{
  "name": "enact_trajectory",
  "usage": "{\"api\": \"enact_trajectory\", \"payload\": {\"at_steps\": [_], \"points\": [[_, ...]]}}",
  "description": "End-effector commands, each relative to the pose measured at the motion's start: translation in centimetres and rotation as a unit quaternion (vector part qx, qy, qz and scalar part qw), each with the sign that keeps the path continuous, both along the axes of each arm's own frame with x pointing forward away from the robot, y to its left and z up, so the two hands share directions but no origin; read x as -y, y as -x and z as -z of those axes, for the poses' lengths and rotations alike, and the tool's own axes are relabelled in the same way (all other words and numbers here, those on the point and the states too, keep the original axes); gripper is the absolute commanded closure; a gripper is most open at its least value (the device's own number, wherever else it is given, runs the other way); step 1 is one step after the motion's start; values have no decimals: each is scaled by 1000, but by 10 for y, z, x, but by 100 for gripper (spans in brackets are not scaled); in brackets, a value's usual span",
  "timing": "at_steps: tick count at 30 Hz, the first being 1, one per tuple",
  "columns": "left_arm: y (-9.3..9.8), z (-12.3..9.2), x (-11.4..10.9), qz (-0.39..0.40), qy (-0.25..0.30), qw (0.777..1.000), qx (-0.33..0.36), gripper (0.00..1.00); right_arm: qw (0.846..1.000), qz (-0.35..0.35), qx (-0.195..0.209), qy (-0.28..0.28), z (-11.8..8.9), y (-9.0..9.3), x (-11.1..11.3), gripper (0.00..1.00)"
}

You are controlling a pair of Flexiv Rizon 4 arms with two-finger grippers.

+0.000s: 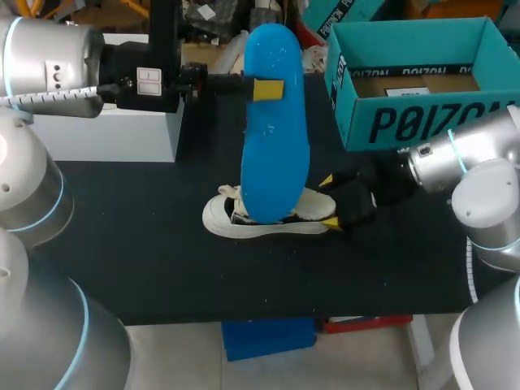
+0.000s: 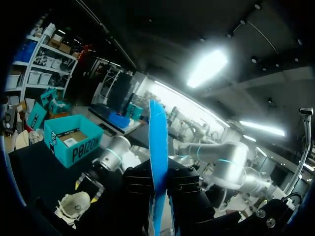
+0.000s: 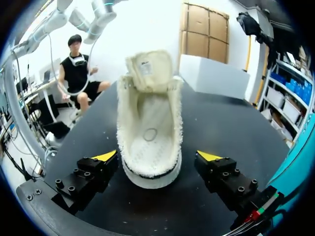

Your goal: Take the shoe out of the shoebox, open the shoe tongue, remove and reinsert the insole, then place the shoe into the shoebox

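Observation:
A blue insole (image 1: 275, 122) hangs upright in the air above the shoe, with my left gripper (image 1: 266, 89) shut on its upper part. In the left wrist view the insole (image 2: 158, 142) stands edge-on between that gripper's black fingers (image 2: 158, 183). The white shoe (image 1: 268, 219) rests on the black table, its tongue (image 3: 147, 69) folded up and its inside bare (image 3: 149, 130). My right gripper (image 3: 157, 157) is open, one finger on each side of the shoe's heel with a small gap; it also shows in the head view (image 1: 331, 203). The teal shoebox (image 1: 422, 122) stands open at the back right.
A white box (image 1: 106, 134) stands at the back left of the black table (image 1: 146, 260), under my left arm. The shoebox (image 2: 71, 140) sits just behind my right arm. Open tabletop lies to the left of the shoe and in front of it.

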State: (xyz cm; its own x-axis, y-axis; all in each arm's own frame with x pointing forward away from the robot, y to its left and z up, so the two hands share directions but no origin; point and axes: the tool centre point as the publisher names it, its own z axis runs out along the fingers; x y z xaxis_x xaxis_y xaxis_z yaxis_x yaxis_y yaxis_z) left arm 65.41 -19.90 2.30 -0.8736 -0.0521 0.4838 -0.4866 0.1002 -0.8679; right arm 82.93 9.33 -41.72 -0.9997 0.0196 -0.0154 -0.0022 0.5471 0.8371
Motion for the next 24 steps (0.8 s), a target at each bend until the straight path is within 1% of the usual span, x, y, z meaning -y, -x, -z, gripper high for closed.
{"api": "enact_trajectory", "payload": {"at_steps": [1, 9, 11, 12, 13, 14, 17, 19, 22, 24], "points": [[0, -1, 1, -1, -2, 1000, -1, 100, 999, -1, -2, -36, 4, -1, 2, 0], [0, -1, 1, -1, -2, 1000, -1, 100, 999, 4, -12, -35, 8, 0, 3, 0], [0, -1, 1, -1, -2, 1000, -1, 100, 1000, 9, -13, -23, 7, 0, 4, 0], [0, -1, 1, -1, -2, 1000, -1, 100, 1000, 11, -13, -8, 6, 0, 6, 0], [0, -1, 1, -1, -2, 1000, -1, 100, 1000, 14, -15, 19, 3, 0, 8, 0], [0, -1, 1, -1, -2, 1000, -1, 100, 998, 11, -24, 63, 1, 0, 10, 0], [0, -1, 1, -1, -2, 1000, -1, 100, 992, 22, -14, 124, -9, -2, 15, 0], [0, -1, 1, -1, -2, 1000, -1, 100, 984, 18, -11, 180, -17, -3, 14, 0], [0, -1, 1, -1, -2, 1000, -1, 100, 972, 26, 2, 232, -27, -5, 13, 0], [0, -1, 1, -1, -2, 1000, -1, 100, 959, 29, 9, 280, -34, -6, 11, 0]]}}
